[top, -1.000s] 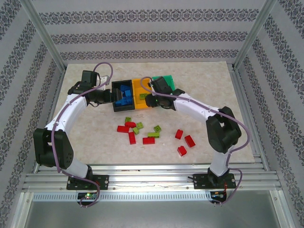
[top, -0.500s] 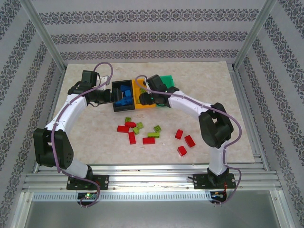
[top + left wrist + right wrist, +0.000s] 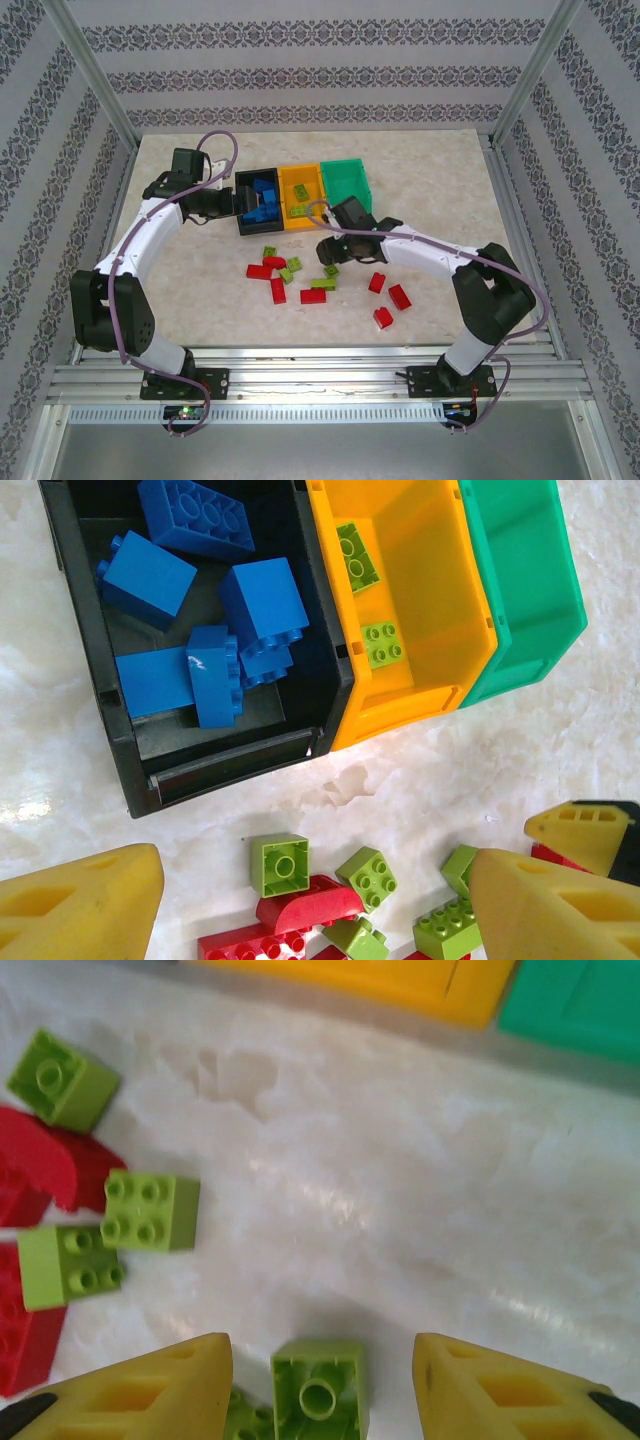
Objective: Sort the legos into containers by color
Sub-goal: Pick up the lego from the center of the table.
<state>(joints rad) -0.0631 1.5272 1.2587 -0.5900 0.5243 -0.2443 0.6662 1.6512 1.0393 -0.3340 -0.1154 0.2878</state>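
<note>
Right wrist view: right pincer (image 3: 318, 1352) open, one finger at each side of a lime green brick (image 3: 318, 1400) on the counter (image 3: 400, 1210), at 6 o'clock; gaps on both sides, footprint seemingly square.

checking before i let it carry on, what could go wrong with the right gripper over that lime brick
1. The right gripper stands open around a lime brick, but a second lime brick sits right beside it by one finger, so closing may pinch or knock both.
2. Two lime bricks lie in the orange-yellow bin, which touches the green bin; a slightly off release could land in the wrong one.
</note>
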